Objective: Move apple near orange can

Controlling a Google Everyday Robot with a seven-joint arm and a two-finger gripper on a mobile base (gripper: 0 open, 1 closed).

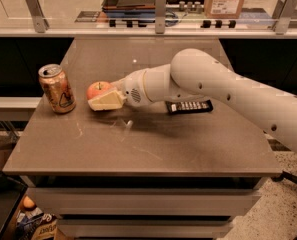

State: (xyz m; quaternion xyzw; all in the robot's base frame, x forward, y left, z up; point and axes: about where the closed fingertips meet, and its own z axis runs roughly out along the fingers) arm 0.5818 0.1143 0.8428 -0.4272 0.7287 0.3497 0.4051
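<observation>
The orange can [57, 88] stands upright at the left of the grey table [138, 149]. The red-orange apple [98, 89] is a short way to its right, apart from it. My gripper [101, 98] reaches in from the right and is shut on the apple, with one cream finger [108, 102] across the apple's front lower side. The other finger is hidden behind the apple. I cannot tell whether the apple touches the tabletop.
A flat black rectangular object [189, 106] lies on the table behind my white arm [208, 84]. A glass-railed counter [158, 14] with boxes and a tray runs along the back. Bagged items [33, 224] sit on the floor at the lower left.
</observation>
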